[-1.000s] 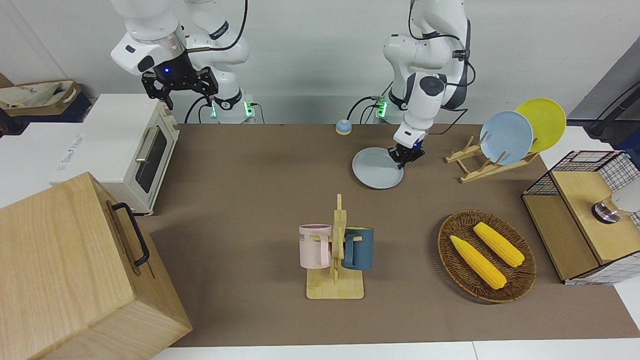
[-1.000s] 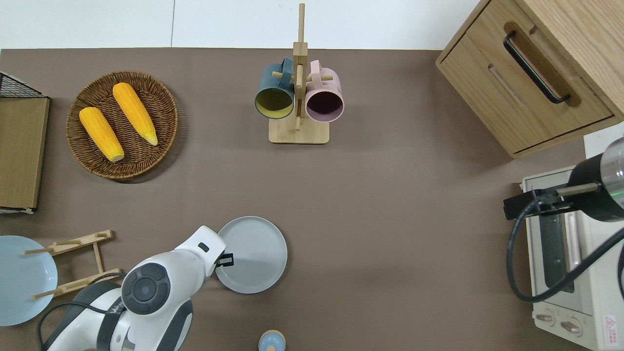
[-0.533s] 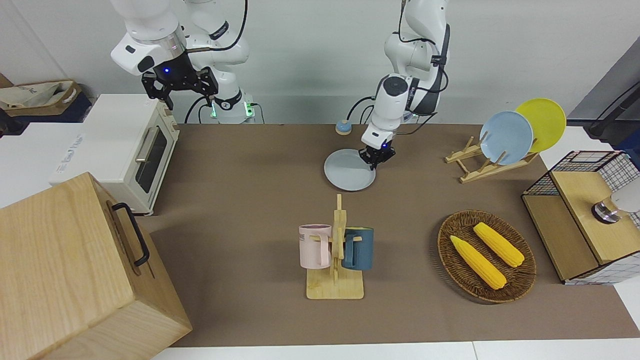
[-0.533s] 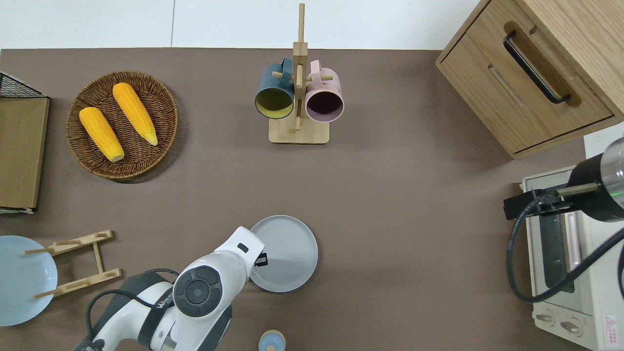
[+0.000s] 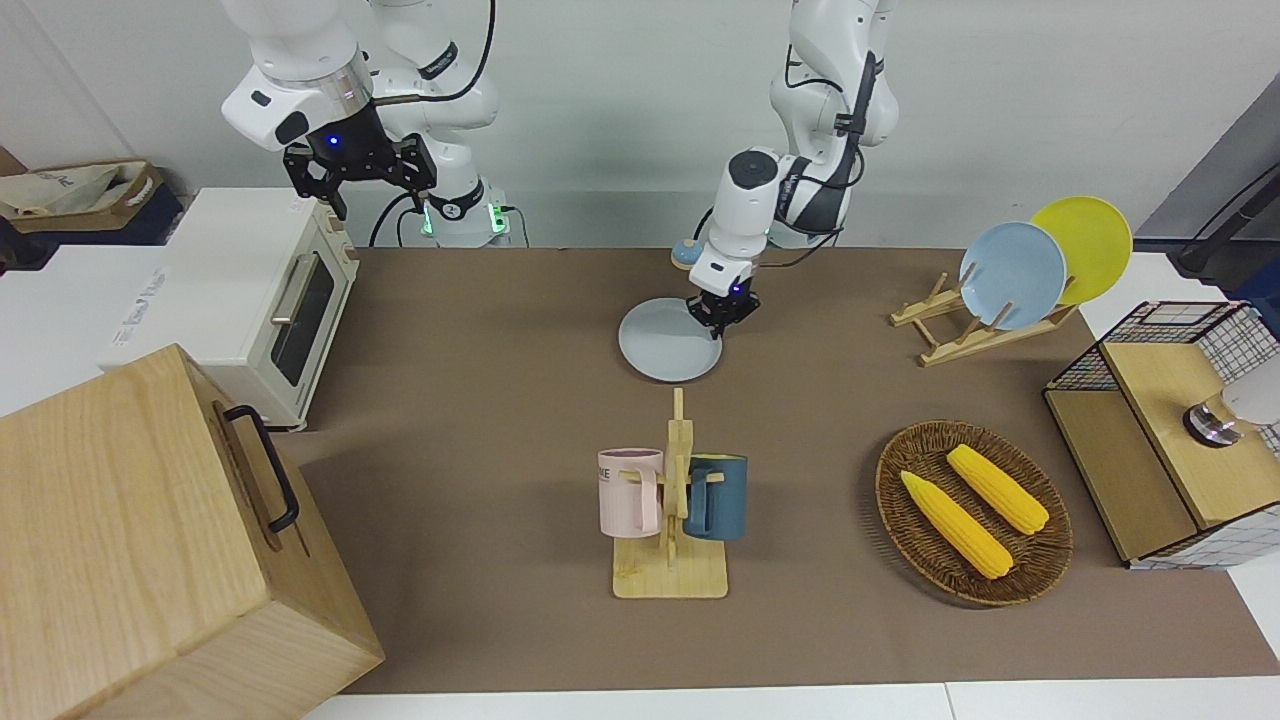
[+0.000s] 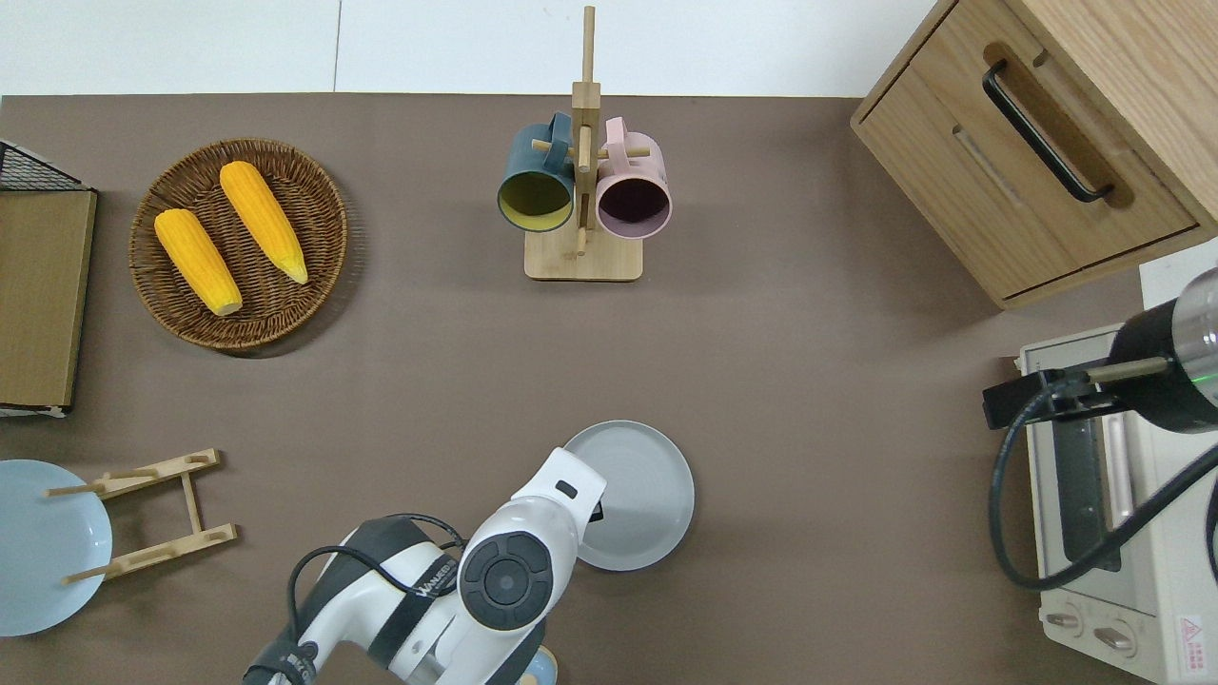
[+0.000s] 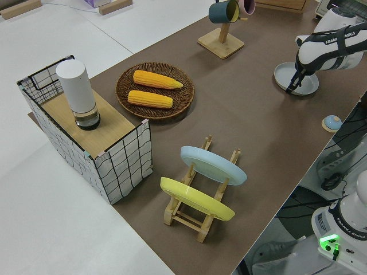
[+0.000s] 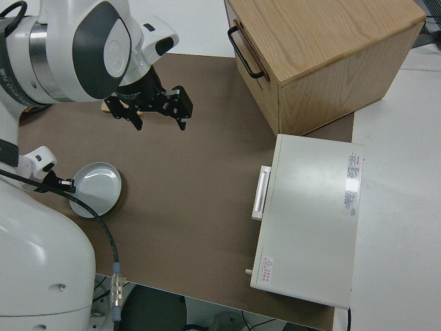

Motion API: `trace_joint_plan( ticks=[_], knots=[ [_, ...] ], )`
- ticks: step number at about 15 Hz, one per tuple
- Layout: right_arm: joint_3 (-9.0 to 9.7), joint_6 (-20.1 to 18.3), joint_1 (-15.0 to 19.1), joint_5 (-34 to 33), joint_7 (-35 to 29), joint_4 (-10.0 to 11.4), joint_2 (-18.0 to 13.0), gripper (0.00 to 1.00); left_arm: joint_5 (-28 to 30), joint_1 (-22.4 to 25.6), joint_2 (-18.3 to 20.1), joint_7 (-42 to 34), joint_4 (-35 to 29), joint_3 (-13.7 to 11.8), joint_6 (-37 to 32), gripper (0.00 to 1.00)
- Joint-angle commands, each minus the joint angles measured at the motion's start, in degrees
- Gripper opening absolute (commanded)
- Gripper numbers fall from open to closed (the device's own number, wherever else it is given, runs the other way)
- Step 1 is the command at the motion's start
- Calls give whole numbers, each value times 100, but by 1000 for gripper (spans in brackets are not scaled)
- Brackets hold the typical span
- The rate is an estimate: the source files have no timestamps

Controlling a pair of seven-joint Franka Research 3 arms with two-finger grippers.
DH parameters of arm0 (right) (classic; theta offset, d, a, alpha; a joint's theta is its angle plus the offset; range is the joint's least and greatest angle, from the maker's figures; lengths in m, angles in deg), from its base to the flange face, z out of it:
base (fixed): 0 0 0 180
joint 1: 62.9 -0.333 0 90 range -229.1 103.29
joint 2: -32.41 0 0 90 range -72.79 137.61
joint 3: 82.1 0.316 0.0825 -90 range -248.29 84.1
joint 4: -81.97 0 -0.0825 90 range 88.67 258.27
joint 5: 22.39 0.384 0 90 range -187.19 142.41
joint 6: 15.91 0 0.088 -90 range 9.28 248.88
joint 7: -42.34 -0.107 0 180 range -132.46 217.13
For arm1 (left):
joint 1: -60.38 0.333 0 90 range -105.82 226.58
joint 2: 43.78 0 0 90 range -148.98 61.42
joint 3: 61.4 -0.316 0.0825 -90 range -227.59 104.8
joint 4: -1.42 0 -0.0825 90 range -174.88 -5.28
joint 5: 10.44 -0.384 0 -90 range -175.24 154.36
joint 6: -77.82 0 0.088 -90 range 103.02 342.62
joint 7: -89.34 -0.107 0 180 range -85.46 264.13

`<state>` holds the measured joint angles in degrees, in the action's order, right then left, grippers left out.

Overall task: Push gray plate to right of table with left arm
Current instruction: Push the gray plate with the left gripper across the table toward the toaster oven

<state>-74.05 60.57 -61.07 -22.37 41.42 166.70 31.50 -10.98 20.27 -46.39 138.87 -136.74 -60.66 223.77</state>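
Gray plate (image 5: 668,341) lies flat on the counter (image 5: 480,330), nearer to the robots than the mug stand (image 5: 671,520). Left gripper (image 5: 722,310) is down at the plate's rim on the left arm's side; its fingers are shut. Right arm parked, fingers wide open.

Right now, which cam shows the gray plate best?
Overhead view: the gray plate shows as a near-full circle, only its edge under the left arm hidden. Front view shows it foreshortened with the left pincer at its rim. Both side views show it small.
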Motion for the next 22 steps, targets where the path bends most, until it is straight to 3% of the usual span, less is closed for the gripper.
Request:
trace_joint_plan(
  ticks=[1, 10, 18, 20, 22],
  knots=[
    [92, -89, 107, 25, -66, -53, -14, 983, -8, -129, -854, 565, 544, 294, 39, 0],
    [92, -89, 107, 25, -66, -53, -14, 983, -61, -199, -1417, 1259, 1396, 760, -322, 0],
    [92, -89, 115, 25, -75, -53, -14, 983, -87, -269, -1628, 1489, 1696, 858, -322, 0],
    [92, -89, 107, 25, -75, -53, -14, 983, -87, -269, -1602, 1489, 1713, 858, -426, 26],
    [92, -89, 107, 25, -66, -53, -14, 983, -87, -252, -1541, 1480, 1775, 849, -628, 210]
  ],
)
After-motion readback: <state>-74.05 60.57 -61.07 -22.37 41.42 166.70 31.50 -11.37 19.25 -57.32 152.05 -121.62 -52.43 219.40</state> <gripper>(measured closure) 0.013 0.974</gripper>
